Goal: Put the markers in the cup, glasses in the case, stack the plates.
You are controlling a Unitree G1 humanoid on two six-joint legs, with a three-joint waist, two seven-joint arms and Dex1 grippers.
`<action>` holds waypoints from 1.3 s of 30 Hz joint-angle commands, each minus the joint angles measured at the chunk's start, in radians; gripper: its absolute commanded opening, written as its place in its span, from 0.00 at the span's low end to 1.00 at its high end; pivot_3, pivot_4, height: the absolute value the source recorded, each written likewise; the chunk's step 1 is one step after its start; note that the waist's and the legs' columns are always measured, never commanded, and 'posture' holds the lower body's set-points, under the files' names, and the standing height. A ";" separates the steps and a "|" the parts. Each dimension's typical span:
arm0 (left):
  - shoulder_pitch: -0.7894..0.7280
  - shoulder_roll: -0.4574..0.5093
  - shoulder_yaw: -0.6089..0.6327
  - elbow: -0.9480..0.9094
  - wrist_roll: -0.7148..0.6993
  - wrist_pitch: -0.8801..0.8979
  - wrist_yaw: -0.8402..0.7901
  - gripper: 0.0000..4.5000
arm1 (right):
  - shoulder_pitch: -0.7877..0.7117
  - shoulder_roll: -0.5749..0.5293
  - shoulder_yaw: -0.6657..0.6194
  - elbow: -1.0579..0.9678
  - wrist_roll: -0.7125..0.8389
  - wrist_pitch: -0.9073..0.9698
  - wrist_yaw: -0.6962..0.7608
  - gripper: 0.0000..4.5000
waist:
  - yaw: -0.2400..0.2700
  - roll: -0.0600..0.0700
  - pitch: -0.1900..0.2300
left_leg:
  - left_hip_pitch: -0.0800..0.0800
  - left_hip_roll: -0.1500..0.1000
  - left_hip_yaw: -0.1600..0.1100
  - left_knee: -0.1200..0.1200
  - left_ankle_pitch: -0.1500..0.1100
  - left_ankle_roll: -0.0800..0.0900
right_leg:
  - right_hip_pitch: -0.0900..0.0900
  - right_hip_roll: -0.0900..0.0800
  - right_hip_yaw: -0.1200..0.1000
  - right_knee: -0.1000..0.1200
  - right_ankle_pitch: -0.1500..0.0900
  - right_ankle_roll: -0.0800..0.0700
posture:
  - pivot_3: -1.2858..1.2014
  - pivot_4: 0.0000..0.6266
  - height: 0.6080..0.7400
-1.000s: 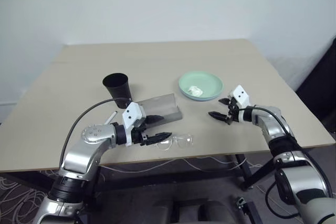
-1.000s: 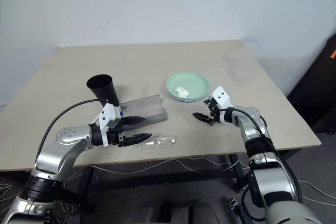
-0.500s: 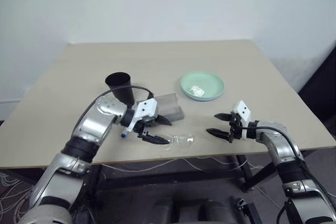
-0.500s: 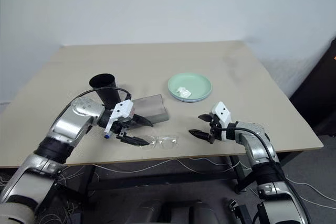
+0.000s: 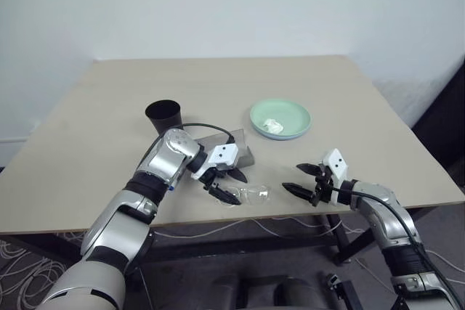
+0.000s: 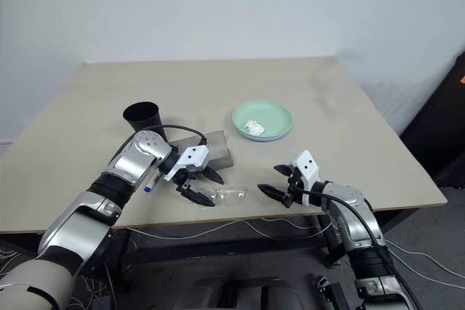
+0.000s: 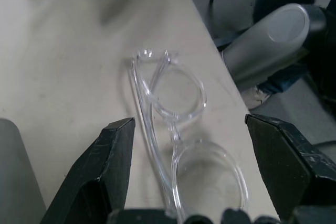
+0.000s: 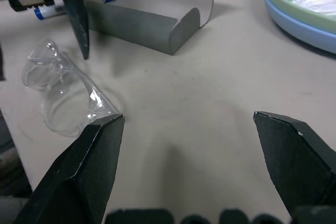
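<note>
The clear glasses [image 5: 248, 195] lie near the table's front edge, and my left gripper [image 5: 234, 187] stands open over their left end, pointing down and to the right. In the left wrist view the glasses [image 7: 176, 124] lie between the fingers and I cannot tell whether they touch. Behind them stands the grey case [image 5: 243, 152], its pale lid raised. The black cup [image 5: 164, 116] is upright at its left. Two markers [image 8: 50, 10] lie beside the case, one with a blue cap and one with a black cap. The mint green plate [image 5: 280, 115] sits on the light blue one. My right gripper [image 5: 294, 178] is open and empty, right of the glasses.
A small white paper wad [image 5: 272, 126] lies in the green plate. The table's front edge [image 5: 305, 212] runs just below both grippers. Cables hang under the table.
My left gripper has swung right and down over the glasses' left end, its jaws a little narrower. My right gripper has drawn back from the plates toward the front edge.
</note>
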 commanded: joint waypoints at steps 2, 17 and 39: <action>-0.037 -0.013 0.009 0.029 0.024 -0.038 -0.016 0.45 | 0.004 -0.003 -0.020 -0.066 0.032 0.008 -0.025 0.95 | 0.000 0.000 0.000 | 0.000 0.000 0.000 0.002 -0.001 0.001 | 0.000 0.000 0.000 0.000 0.000 0.000 | 0.52 0.00 1.00; -0.012 -0.025 0.039 0.020 0.029 -0.029 0.015 0.16 | -0.012 -0.003 -0.006 -0.046 0.022 0.006 -0.051 0.95 | 0.006 -0.001 0.001 | 0.002 -0.005 0.000 0.009 -0.004 0.006 | -0.018 -0.007 -0.004 -0.012 0.036 0.002 | 0.52 0.00 1.00; -0.045 0.020 0.216 -0.130 -0.117 0.148 0.035 0.01 | -0.031 -0.009 -0.008 -0.015 0.018 -0.007 -0.070 0.95 | 0.023 0.000 0.000 | 0.001 -0.005 -0.001 0.016 -0.011 0.009 | -0.016 -0.011 -0.013 -0.016 0.035 0.006 | 0.52 0.00 1.00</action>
